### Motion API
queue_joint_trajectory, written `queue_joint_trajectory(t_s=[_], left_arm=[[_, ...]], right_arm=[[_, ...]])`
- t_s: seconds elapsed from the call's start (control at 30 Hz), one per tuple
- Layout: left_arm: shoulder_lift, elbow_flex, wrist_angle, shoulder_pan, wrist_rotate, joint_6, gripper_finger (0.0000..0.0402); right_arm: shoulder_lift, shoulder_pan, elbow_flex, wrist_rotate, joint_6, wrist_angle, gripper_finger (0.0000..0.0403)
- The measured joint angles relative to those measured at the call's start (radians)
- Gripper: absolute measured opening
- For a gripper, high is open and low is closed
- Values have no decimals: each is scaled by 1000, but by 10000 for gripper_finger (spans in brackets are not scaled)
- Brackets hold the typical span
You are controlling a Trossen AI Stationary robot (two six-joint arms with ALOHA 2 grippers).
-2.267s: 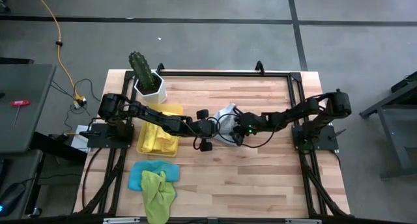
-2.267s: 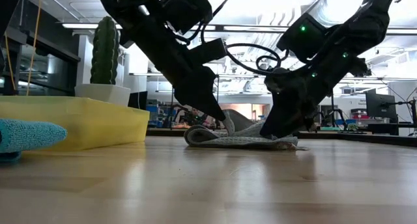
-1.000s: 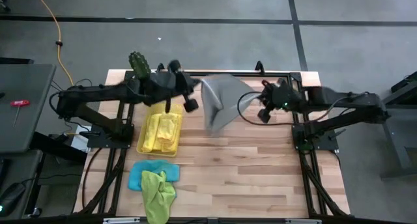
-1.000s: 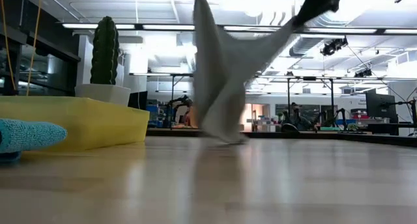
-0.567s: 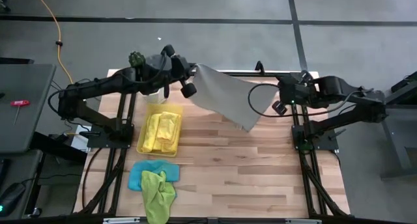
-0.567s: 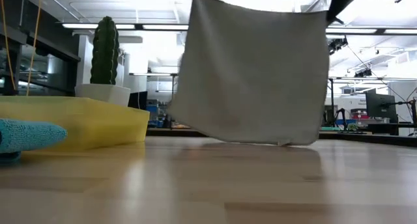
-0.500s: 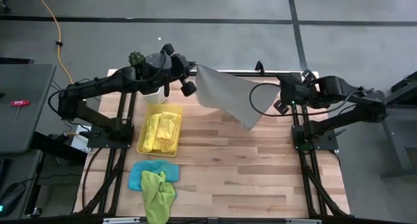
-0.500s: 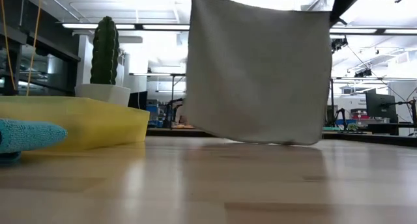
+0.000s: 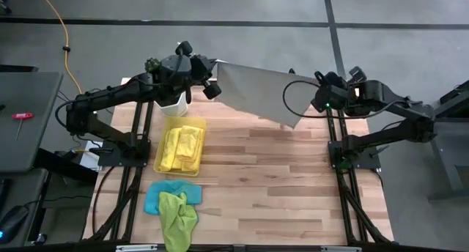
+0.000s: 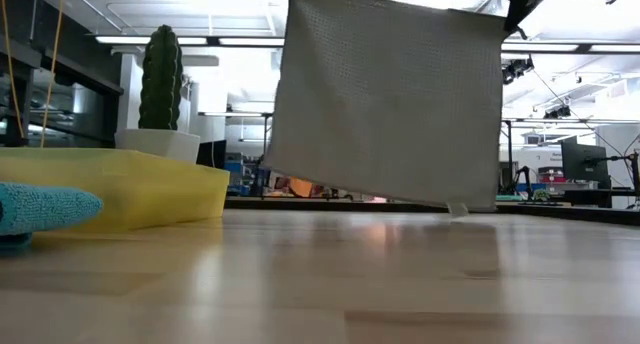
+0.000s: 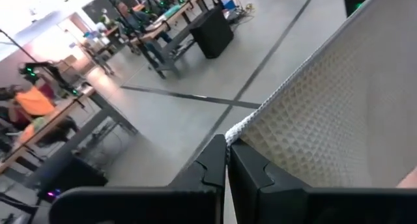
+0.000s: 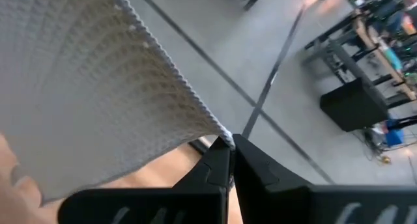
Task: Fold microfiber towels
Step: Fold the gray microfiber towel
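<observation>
The grey towel hangs in the air, spread flat, above the far edge of the surface. The left gripper pinches one top corner. The right gripper pinches the other top corner. The towel's bottom edge does not touch the wood. Yellow towels lie in a tray near the left edge. A blue towel and a green towel lie at the near left corner. A cactus stands in a white pot at the far left corner.
</observation>
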Motion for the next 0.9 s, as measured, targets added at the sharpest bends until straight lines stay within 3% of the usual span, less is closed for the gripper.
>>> queue_joint_trajectory(t_s=[0.3, 0.6, 0.77, 0.9], left_arm=[[74, 0, 74, 109, 9, 43, 0], [153, 0, 133, 213, 11, 98, 0], [157, 0, 144, 246, 19, 126, 0], [157, -42, 144, 254, 27, 100, 0]], right_arm=[[-1, -141, 0, 76, -264, 222, 0], [2, -303, -1, 15, -574, 528, 0], [2, -343, -8, -7, -606, 574, 0], [-8, -346, -106, -12, -598, 606, 0]])
